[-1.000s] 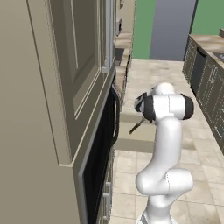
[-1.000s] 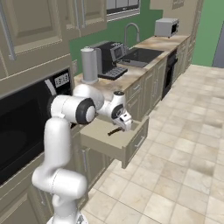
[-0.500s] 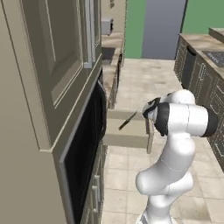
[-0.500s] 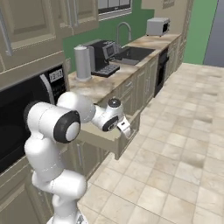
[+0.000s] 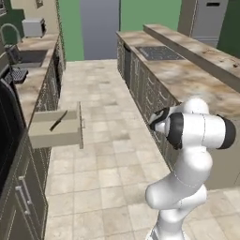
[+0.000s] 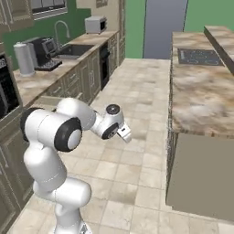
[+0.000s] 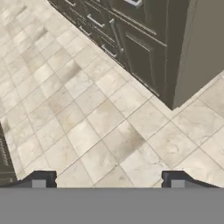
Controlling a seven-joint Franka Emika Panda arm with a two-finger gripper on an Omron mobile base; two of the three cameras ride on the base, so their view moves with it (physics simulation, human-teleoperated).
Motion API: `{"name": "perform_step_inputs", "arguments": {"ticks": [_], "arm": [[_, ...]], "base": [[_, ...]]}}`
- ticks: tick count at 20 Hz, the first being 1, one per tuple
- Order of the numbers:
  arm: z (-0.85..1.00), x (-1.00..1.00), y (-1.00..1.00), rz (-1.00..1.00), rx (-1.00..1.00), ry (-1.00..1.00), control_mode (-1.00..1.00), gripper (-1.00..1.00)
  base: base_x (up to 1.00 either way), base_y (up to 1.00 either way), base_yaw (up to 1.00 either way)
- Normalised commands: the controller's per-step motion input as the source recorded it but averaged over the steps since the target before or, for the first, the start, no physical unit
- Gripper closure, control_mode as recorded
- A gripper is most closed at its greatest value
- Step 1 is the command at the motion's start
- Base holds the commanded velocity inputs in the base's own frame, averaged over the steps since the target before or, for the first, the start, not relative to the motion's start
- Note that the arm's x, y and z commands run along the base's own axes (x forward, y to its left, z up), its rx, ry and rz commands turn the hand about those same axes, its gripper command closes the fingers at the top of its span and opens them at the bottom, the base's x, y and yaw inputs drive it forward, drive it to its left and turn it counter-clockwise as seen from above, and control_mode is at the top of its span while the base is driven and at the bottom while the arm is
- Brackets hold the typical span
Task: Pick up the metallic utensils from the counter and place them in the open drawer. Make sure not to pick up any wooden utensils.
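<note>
I am hanging over bare floor tiles with my gripper (image 7: 105,177) spread wide and carrying nothing; in the hand view my two fingertips (image 7: 40,178) sit far apart at the bottom edge with only tile between them. In the right base view the gripper (image 6: 124,133) is sitting mid-frame, pointing down at the floor, well apart from any worktop.

The open drawer (image 5: 55,133) is showing at the middle left of the left base view, with a dark-handled knife (image 5: 58,121) lying inside it. The counter (image 6: 199,91) with its black cooktop (image 6: 199,56) is running down the right side of the right base view. I am not making out any cutlery on it from here; anything that slim is too small to tell at this range.

The risk I am judging: I am facing the counter with no clear target. Approaching blind, I could be closing on an orange-brown wooden piece instead of a grey one, or knocking a utensil off the edge. Swinging low past the cabinet fronts (image 7: 131,39) at the top of the hand view, I could also be clipping their handles.
</note>
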Motion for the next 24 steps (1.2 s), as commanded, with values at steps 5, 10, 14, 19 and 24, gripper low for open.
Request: {"name": "perform_step_inputs", "arguments": {"ticks": [5,10,14,19,24], "arm": [[0.0,0.0,0.0,0.0,0.0,0.0,1.0,-1.0],[0.0,0.0,0.0,0.0,0.0,0.0,1.0,-1.0],[0.0,0.0,0.0,0.0,0.0,0.0,1.0,-1.0],[0.0,0.0,0.0,0.0,0.0,0.0,1.0,-1.0],[0.0,0.0,0.0,0.0,0.0,0.0,1.0,-1.0]], "base": [[-0.78,-0.72,-0.61],[-0.09,-0.98,-0.68],[0.37,-1.0,-0.64],[0.89,-1.0,-0.44],[1.0,-0.71,-0.09]]}}
